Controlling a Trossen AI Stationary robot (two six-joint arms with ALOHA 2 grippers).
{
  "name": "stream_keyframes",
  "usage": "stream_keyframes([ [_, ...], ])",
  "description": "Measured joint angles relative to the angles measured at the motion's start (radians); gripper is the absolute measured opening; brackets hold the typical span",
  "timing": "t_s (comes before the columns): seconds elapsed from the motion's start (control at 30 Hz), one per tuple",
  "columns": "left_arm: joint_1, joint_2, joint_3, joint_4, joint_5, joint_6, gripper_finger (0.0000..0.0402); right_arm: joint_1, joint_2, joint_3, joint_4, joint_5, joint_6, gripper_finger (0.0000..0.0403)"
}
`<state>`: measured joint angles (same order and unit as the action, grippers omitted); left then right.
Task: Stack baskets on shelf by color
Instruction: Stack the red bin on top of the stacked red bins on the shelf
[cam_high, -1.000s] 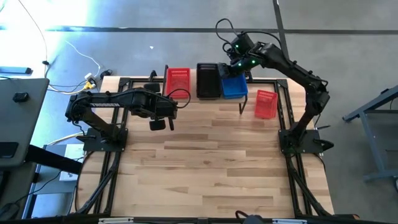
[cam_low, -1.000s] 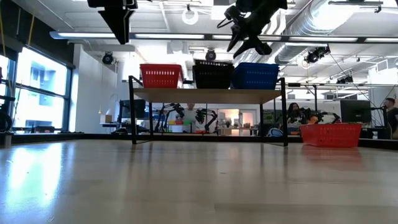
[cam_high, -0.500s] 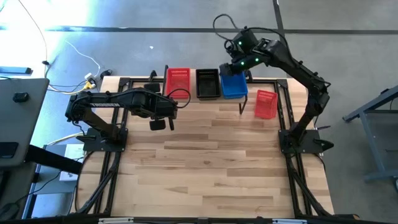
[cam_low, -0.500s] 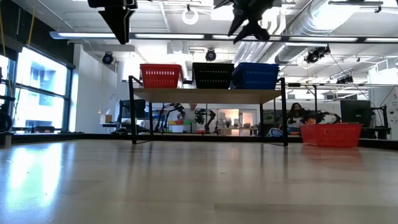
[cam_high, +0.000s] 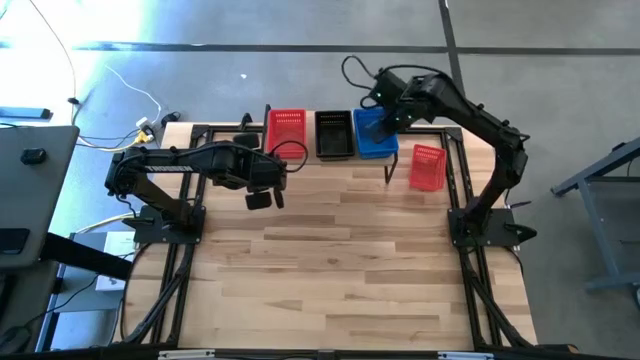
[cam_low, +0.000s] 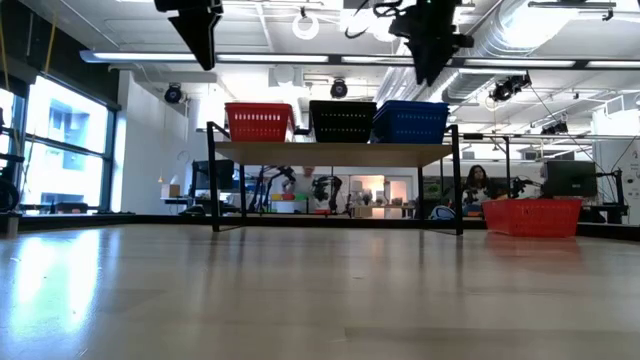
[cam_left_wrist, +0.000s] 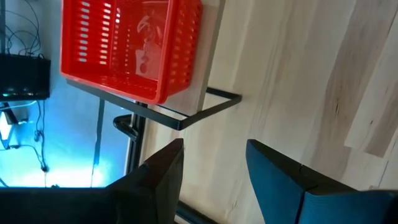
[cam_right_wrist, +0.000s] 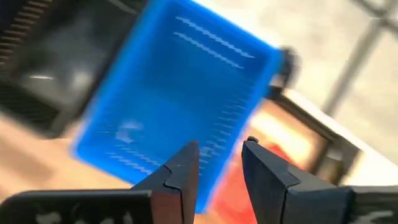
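Note:
The shelf stands at the table's far edge. A red basket, a black basket and a blue basket rest side by side on its plank. Another red basket sits on the table just right of the shelf. My right gripper is open and empty, high above the blue basket. My left gripper is open and empty above the table, near of the shelf's left end, with the shelf's red basket ahead of it.
The wooden tabletop stretches bare from the shelf to the near edge. Black frame rails run along both sides. Cables lie off the far left corner. The room behind shows in the low view.
My right gripper has gone from beside the black basket toward the table's right, ending over the blue basket. The black basket, which stood a little raised a second ago, now sits level on the shelf.

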<state>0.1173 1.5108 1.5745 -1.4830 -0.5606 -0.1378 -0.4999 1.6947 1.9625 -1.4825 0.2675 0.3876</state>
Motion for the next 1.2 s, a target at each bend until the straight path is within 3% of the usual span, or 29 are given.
stream_keyframes([
  [0.23,0.000,0.000,0.000,0.004,0.000,-0.045,0.0163,0.010,-0.006,-0.010,-0.083,0.198,0.081,0.0107],
  [0.57,0.005,0.000,0.000,0.009,0.004,-0.054,0.0163,-0.043,-0.125,-0.217,-0.084,0.249,0.145,0.0107],
  [0.93,0.034,0.000,0.000,0.047,0.010,-0.061,0.0163,-0.218,-0.306,-0.496,0.040,0.126,0.184,0.0107],
  [1.2,0.071,0.000,0.000,0.078,0.010,-0.061,0.0163,-0.357,-0.340,-0.672,0.141,0.002,0.191,0.0107],
])
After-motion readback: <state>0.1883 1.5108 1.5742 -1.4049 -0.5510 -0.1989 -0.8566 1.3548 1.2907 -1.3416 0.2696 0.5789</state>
